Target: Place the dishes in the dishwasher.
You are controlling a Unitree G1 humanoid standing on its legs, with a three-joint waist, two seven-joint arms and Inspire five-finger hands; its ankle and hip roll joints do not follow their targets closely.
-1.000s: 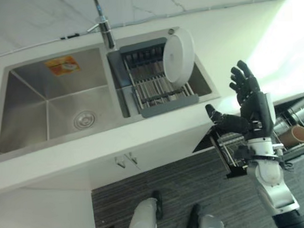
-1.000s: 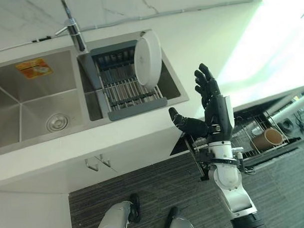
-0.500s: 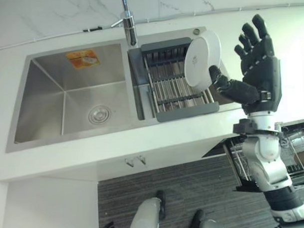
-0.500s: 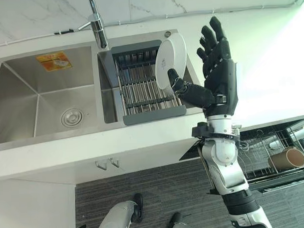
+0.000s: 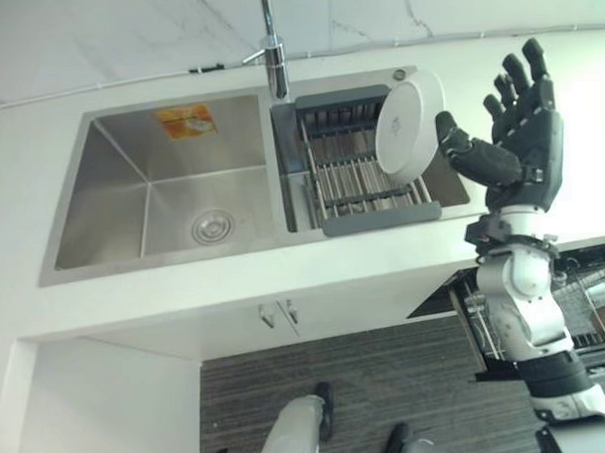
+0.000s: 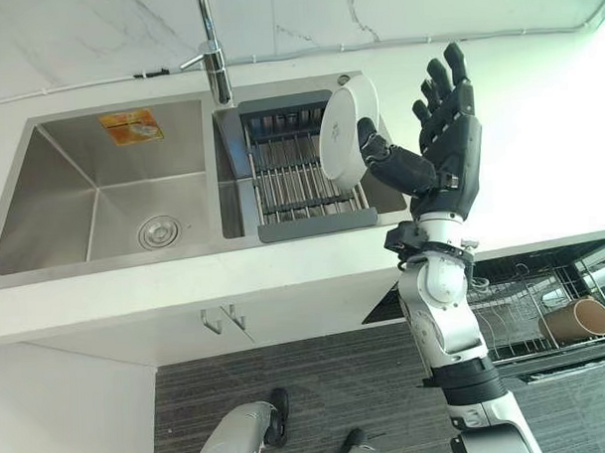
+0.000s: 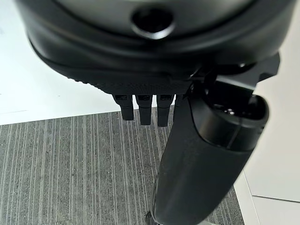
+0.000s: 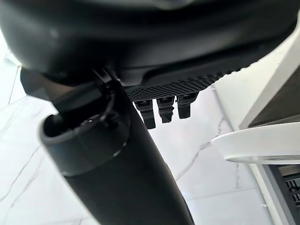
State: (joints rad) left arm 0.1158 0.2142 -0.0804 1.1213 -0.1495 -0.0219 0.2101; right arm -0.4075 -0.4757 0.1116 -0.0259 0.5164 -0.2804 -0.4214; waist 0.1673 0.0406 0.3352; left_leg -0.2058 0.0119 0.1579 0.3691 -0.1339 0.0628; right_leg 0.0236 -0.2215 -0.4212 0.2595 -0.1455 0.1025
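Observation:
A white plate (image 5: 408, 123) stands on edge in the grey dish rack (image 5: 365, 177) in the sink's right basin. My right hand (image 5: 524, 151) is raised just right of the plate, open, fingers spread and straight. Its thumb (image 6: 392, 166) reaches across the plate's right rim; I cannot tell whether it touches. The right wrist view shows the plate's rim (image 8: 258, 145) past the thumb (image 8: 112, 154). My left hand (image 7: 154, 61) hangs over the striped floor, fingers relaxed, holding nothing. The dishwasher's pulled-out rack (image 6: 529, 303) sits low on the right, under the counter.
A tall faucet (image 5: 274, 49) stands behind the divider between the basins. The left basin (image 5: 162, 192) holds only a drain and a sticker. A brown cup (image 6: 572, 319) lies in the dishwasher rack. White counter (image 5: 235, 288) runs along the front.
The camera has shifted. My right hand has risen from beside the dishwasher rack to the plate's right edge, staying open. The plate has not moved in the rack.

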